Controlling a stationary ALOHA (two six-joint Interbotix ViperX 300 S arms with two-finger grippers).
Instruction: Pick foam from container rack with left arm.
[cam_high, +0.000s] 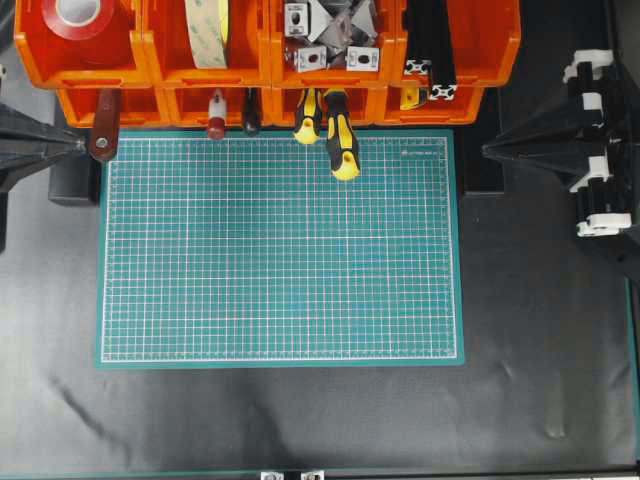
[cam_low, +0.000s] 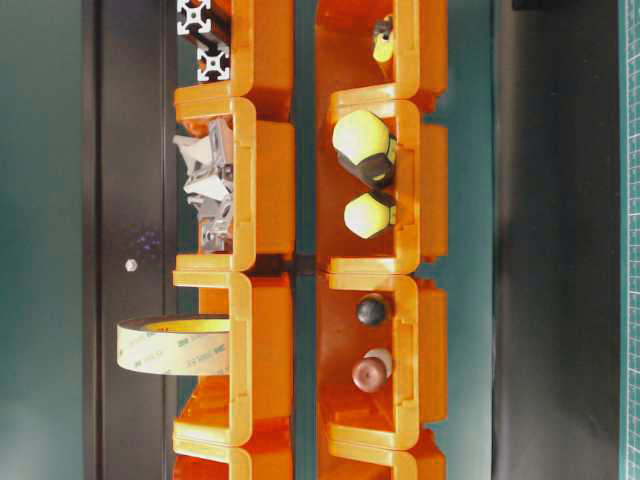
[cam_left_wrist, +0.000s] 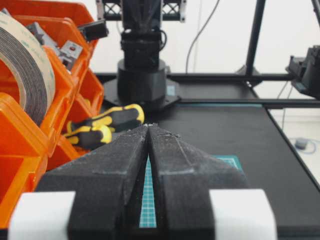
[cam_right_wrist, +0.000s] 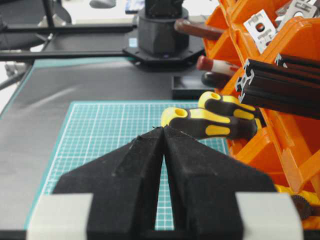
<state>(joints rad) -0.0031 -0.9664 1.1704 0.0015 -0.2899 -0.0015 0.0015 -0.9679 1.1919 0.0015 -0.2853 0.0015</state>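
The foam (cam_high: 206, 32) stands on edge in the second bin from the left in the back row of the orange container rack (cam_high: 266, 72), its cream band facing up. The table-level view has the foam (cam_low: 172, 345) jutting from the rack (cam_low: 262, 200). The left wrist view catches its black layers (cam_left_wrist: 26, 67) at upper left, above the rack wall (cam_left_wrist: 20, 131). My left gripper (cam_high: 80, 144) hovers above the mat's far left corner, shut and empty (cam_left_wrist: 149, 126), well short of the foam. My right gripper (cam_high: 488, 150) waits shut and empty (cam_right_wrist: 163, 129) at the right.
A red tape roll (cam_high: 82, 14) fills the bin left of the foam. Metal brackets (cam_high: 330, 36) and black extrusions (cam_high: 430, 48) lie in the bins to its right. Yellow-black screwdrivers (cam_high: 340, 142) and a red-handled tool (cam_high: 104, 126) stick out of the front bins over the green cutting mat (cam_high: 280, 260).
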